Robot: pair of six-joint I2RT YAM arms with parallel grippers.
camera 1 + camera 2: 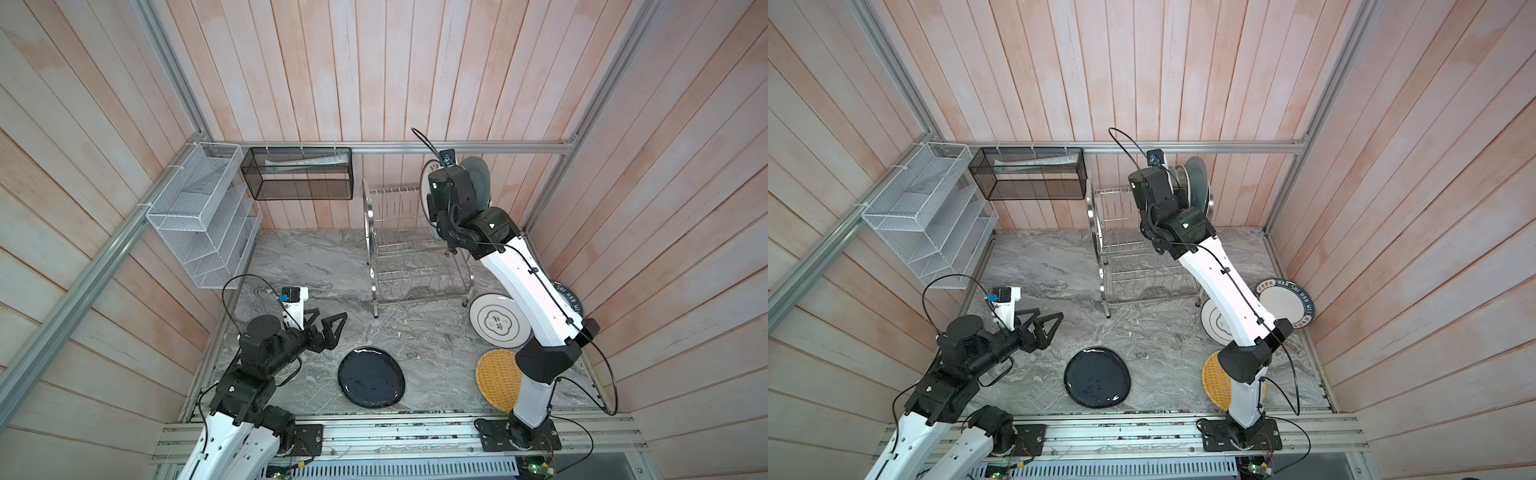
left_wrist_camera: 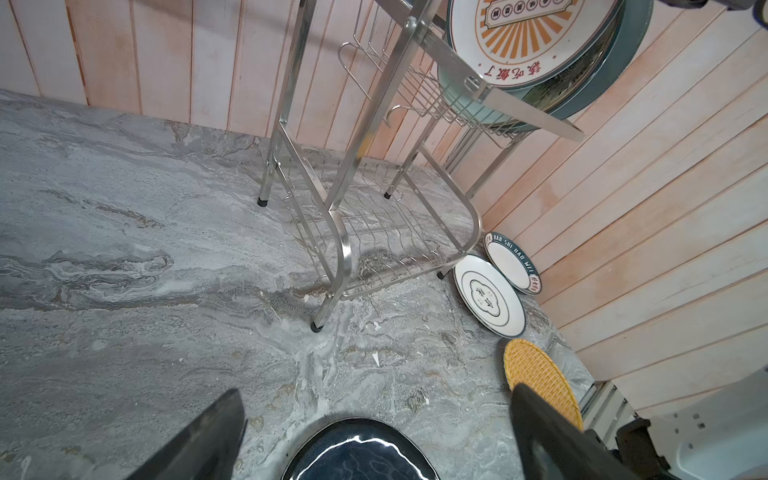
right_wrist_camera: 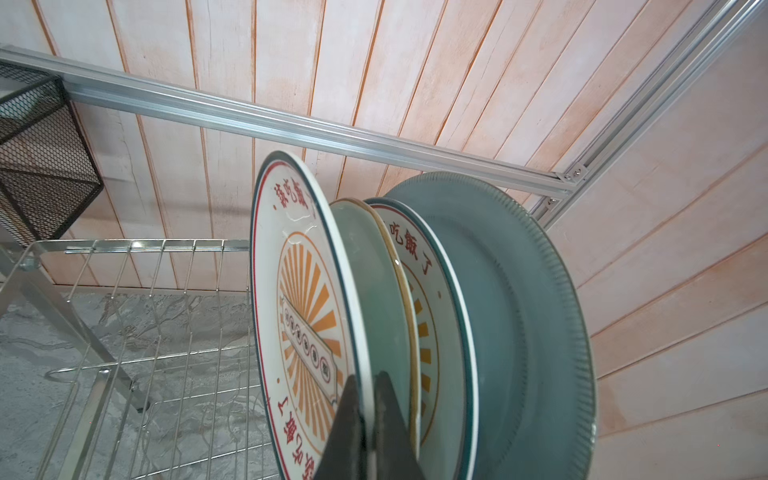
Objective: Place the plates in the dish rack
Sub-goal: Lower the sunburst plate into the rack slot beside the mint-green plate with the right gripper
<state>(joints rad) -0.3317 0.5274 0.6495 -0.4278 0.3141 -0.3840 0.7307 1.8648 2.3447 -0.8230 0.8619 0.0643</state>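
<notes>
The dish rack (image 1: 409, 253) stands at the back of the marble table. Its upper tier holds several upright plates: an orange-sunburst plate (image 3: 299, 311), a pale green one (image 3: 365, 299), a second sunburst one (image 3: 436, 311) and a grey-blue one (image 3: 519, 311). My right gripper (image 3: 365, 399) is shut on the rim of the nearest sunburst plate. The dark navy plate (image 1: 371, 377) lies flat near the front. My left gripper (image 1: 328, 322) hovers open just left of it, holding nothing. Two white lettered plates (image 2: 488, 297) (image 2: 513, 262) and the yellow woven plate (image 1: 496, 378) lie at the right, partly hidden by my right arm.
A white mesh organiser (image 1: 203, 216) and a black mesh basket (image 1: 299, 174) hang on the back-left walls. Wooden walls close the table on three sides. An aluminium rail (image 1: 395, 432) with the arm bases runs along the front edge.
</notes>
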